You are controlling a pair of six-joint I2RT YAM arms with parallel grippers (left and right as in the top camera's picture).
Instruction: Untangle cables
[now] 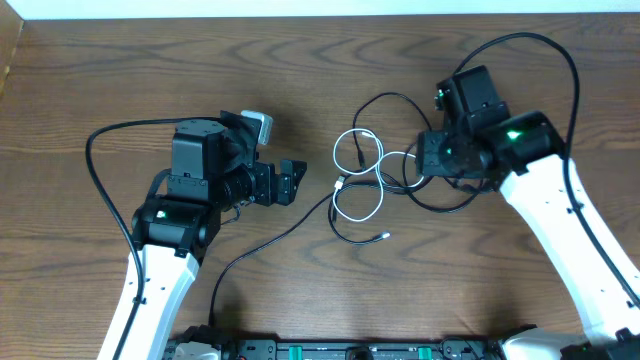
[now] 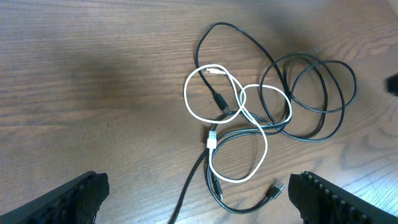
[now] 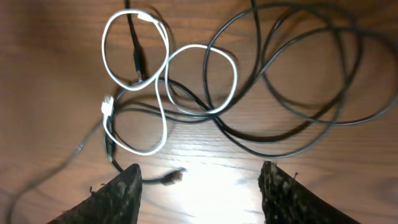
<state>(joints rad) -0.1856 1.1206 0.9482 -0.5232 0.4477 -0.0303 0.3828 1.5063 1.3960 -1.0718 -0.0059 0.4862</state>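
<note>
The white cable [image 1: 336,152] lies in loose loops at the table's middle, crossed with the black cable [image 1: 390,95], whose larger loops spread toward the right. Both also show in the left wrist view, white [image 2: 186,94] and black [image 2: 231,26], and in the right wrist view, white [image 3: 103,46] and black [image 3: 280,154]. A black plug end [image 1: 385,236] lies at the near side of the tangle. My left gripper [image 1: 292,182] is open and empty, left of the tangle [image 2: 199,199]. My right gripper [image 1: 425,165] is open and empty over the tangle's right side [image 3: 202,186].
A thin black strand [image 1: 270,243] runs from the tangle toward the table's front edge. Thick black wires arc from both arms, on the left [image 1: 100,140] and on the right [image 1: 575,70]. A dark equipment bar [image 1: 340,350] lines the front edge.
</note>
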